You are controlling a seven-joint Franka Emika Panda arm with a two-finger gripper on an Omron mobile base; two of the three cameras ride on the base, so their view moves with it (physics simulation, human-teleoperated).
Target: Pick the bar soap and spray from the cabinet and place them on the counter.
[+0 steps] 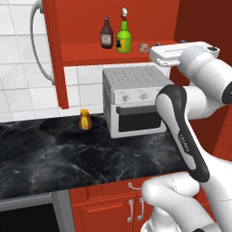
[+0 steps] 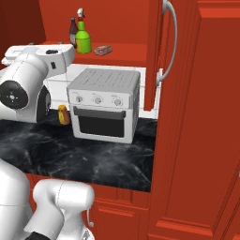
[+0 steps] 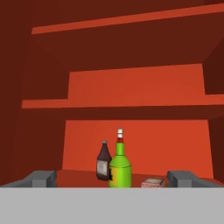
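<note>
Bar soap (image 3: 153,182): flat on the cabinet (image 1: 136,22) lower shelf, at three o'clock of the spray (image 3: 120,168), just beside it. Spray: upright, mid-shelf. Dark brown bottle (image 3: 103,162): at nine o'clock of the spray, slightly behind. Gripper (image 3: 112,178): jaws wide, empty, facing the shelf; soap lies inside the right finger (image 3: 186,178). Toaster oven (image 1: 132,100) and small orange bottle (image 1: 84,119) stand on the counter (image 1: 68,154) below.

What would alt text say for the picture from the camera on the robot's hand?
Inside a red cabinet, a green spray bottle stands on the lower shelf, a dark brown bottle just left of it and a small bar of soap to its right. The open hand faces them.
</note>
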